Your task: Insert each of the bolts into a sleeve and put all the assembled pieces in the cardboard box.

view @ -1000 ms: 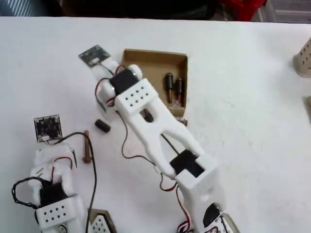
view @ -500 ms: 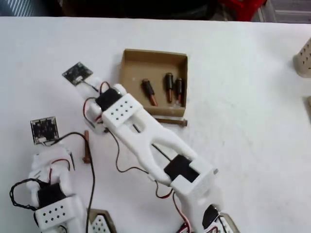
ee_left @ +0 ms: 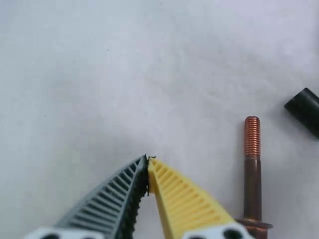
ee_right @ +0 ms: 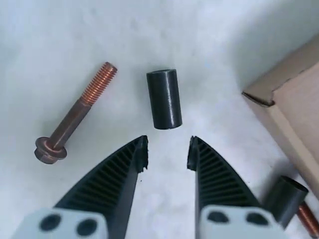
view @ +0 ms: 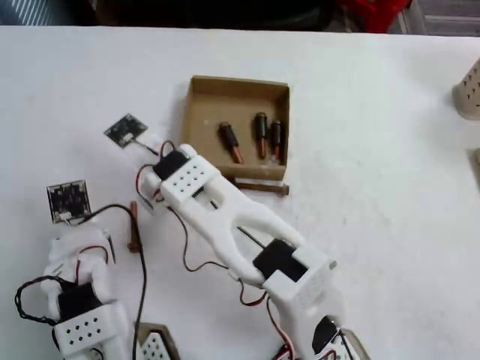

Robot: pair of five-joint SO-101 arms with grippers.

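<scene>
In the right wrist view my right gripper [ee_right: 167, 152] is open just short of a loose black sleeve [ee_right: 164, 98] lying on the white table. A copper bolt [ee_right: 75, 119] lies beside that sleeve. My left gripper [ee_left: 148, 160] is shut and empty on the table, with the same bolt [ee_left: 251, 169] alongside it and the sleeve's end [ee_left: 305, 109] beyond. From above, the cardboard box [view: 201, 112] holds three bolt-and-sleeve pieces [view: 260, 133]. A further bare bolt [view: 259, 186] lies outside the box's near wall. The right arm [view: 225, 217] covers the loose sleeve in the high view.
The left arm [view: 79, 300] sits at the table's near left, with the bolt [view: 133, 225] just right of it. The box corner [ee_right: 294, 114] is close to the right gripper. A pale perforated object [view: 470, 90] stands at the far right edge.
The right arm swung left from over the box to above the loose sleeve, uncovering a third piece in the box. The left arm barely moved.
</scene>
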